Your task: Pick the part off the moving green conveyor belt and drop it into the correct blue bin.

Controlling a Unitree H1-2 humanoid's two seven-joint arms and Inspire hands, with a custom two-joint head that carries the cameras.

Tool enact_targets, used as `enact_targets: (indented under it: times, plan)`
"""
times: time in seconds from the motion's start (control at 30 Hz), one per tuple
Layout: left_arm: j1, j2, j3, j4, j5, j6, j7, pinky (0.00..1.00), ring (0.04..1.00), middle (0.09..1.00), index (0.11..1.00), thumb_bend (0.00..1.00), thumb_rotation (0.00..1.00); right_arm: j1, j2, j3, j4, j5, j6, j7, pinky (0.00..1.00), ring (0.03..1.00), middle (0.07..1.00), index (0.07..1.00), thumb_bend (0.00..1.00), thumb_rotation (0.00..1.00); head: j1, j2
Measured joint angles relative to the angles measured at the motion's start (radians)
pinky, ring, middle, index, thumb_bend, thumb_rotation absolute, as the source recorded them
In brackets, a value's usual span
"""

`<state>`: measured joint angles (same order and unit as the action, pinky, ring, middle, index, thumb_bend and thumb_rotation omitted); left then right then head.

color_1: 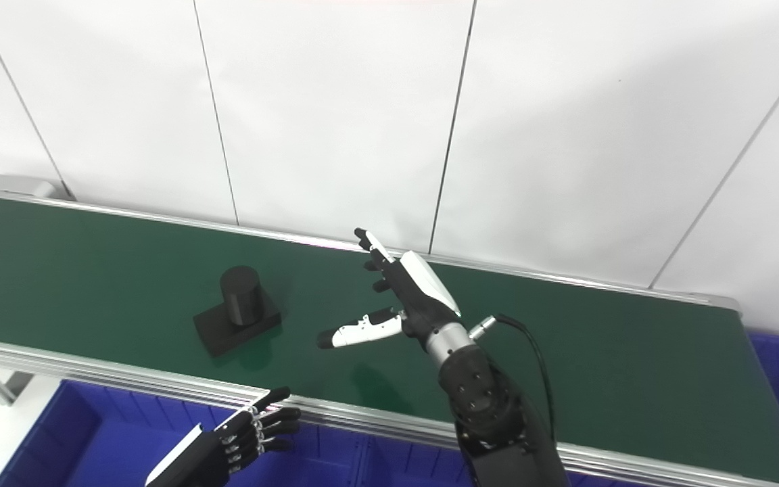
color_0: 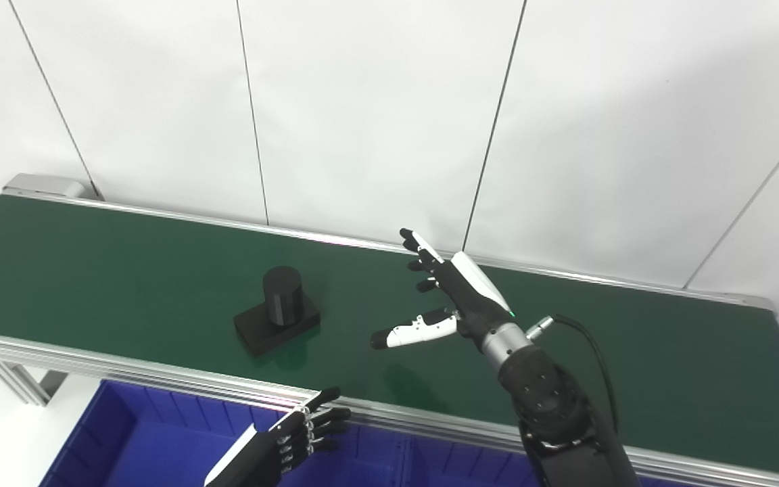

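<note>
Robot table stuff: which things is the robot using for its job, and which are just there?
For the job: black part, green conveyor belt, blue bin, right hand open beside the part, left hand over the bin.

Just there: white wall panels.

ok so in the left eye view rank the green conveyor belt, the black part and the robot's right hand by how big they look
1. green conveyor belt, by far the largest.
2. right hand, raised nearer the camera.
3. black part.
</note>
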<state>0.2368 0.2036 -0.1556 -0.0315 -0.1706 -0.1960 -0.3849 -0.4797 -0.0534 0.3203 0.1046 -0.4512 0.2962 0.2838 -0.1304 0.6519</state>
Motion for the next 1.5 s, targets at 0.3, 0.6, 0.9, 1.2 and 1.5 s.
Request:
enact_targets:
  times: [0.3,0.6,0.9,1.2,1.5]
  plan:
    - [0.0,0.0,-0.005,-0.001,0.003,0.017,-0.004,0.84,0.851,0.861,0.925,0.75,0.07,-0.036,0.01,0.021,0.111,0.009,-0.004,-0.01,0.77,0.915,0.98,1.0,0.97,0.24,0.006,0.0]
    - [0.003,-0.002,-0.019,-0.01,0.004,0.027,-0.006,0.81,0.834,0.864,0.882,0.77,0.07,-0.118,0.029,0.092,0.237,-0.002,-0.022,-0.012,0.83,0.925,0.982,1.0,0.99,0.24,0.034,-0.002]
    - [0.004,-0.007,-0.032,-0.03,0.009,0.057,-0.003,0.76,0.79,0.829,0.856,0.77,0.07,-0.184,0.044,0.133,0.323,-0.018,-0.073,-0.02,0.87,0.944,0.993,1.0,1.0,0.23,0.044,0.0]
    - [0.003,-0.008,-0.043,-0.03,0.008,0.062,-0.004,0.75,0.777,0.811,0.84,0.77,0.05,-0.215,0.066,0.15,0.422,-0.035,-0.101,-0.047,0.9,0.95,0.986,0.999,0.99,0.21,0.051,0.0]
    - [0.004,-0.009,-0.049,-0.035,0.008,0.067,-0.004,0.74,0.776,0.809,0.841,0.77,0.06,-0.232,0.086,0.16,0.495,-0.046,-0.135,-0.081,0.87,0.924,0.963,0.975,0.97,0.22,0.064,0.005]
